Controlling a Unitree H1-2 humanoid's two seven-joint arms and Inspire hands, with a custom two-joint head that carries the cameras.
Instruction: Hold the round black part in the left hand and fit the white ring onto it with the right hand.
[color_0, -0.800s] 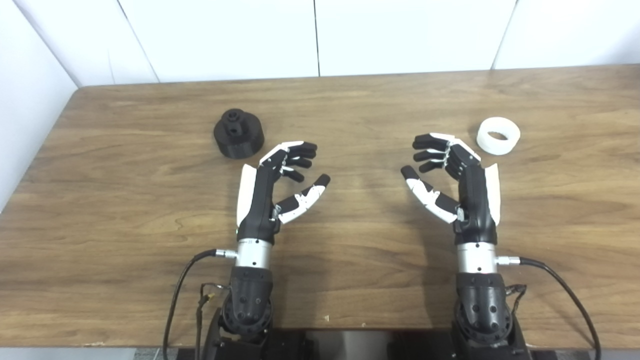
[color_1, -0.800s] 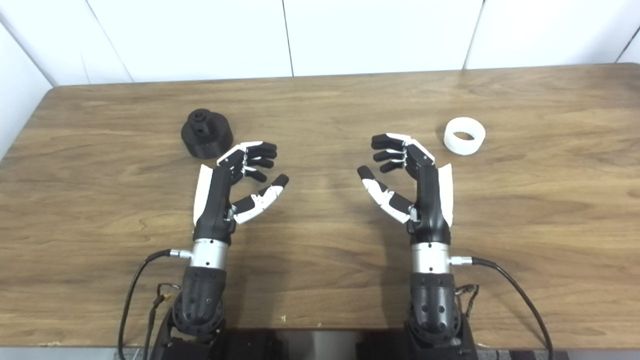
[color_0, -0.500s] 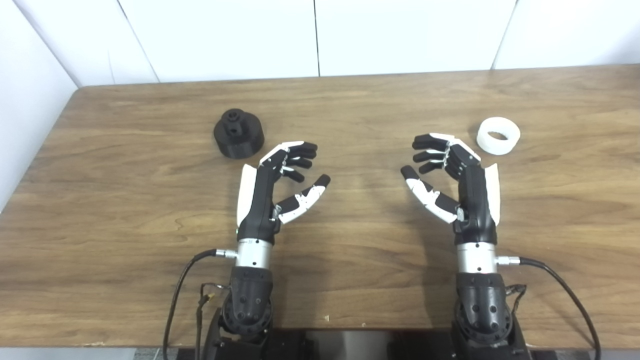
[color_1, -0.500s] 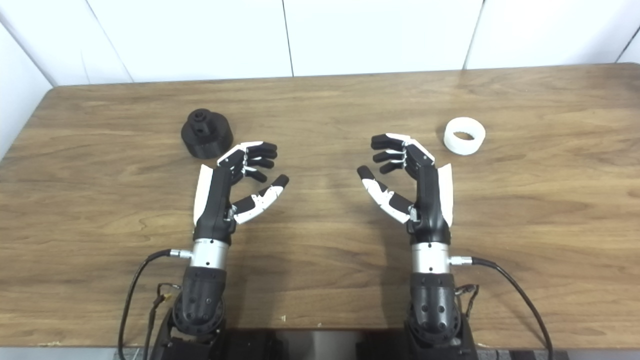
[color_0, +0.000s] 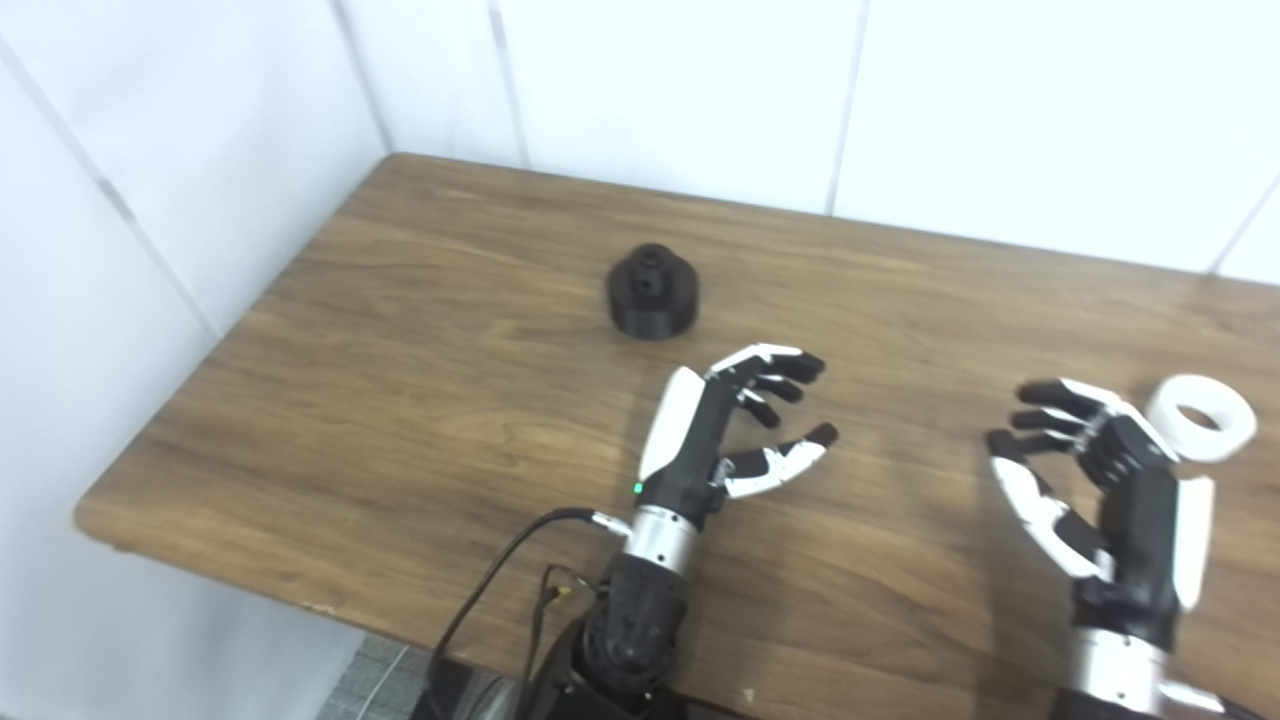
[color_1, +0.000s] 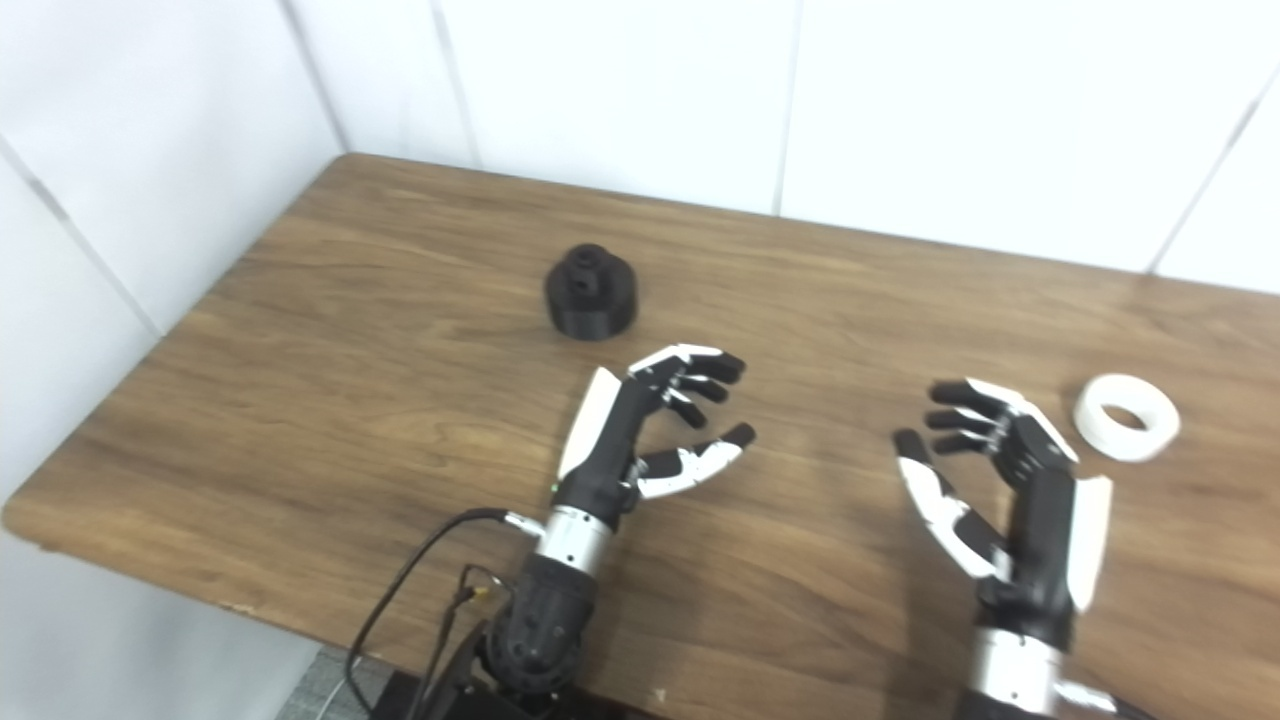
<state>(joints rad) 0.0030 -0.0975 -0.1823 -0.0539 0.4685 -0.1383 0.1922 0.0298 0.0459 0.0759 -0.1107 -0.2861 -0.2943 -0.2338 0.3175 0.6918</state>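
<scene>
The round black part (color_0: 652, 293) stands on the wooden table (color_0: 420, 330), left of centre, with its small hub pointing up. My left hand (color_0: 722, 425) rests open just near and right of it, not touching it. The white ring (color_0: 1200, 417) lies flat at the right. My right hand (color_0: 1090, 470) is open too, palm turned inward, its fingertips a short way left of the ring. Neither hand holds anything.
White wall panels (color_0: 660, 90) close off the table at the back and left. The table's left corner and front edge (color_0: 200, 570) are in view. Cables (color_0: 500, 590) trail from the left wrist toward the bottom edge.
The whole picture has shifted and tilted, so the camera has turned to the left. The part, the ring and both hands keep their places on the table.
</scene>
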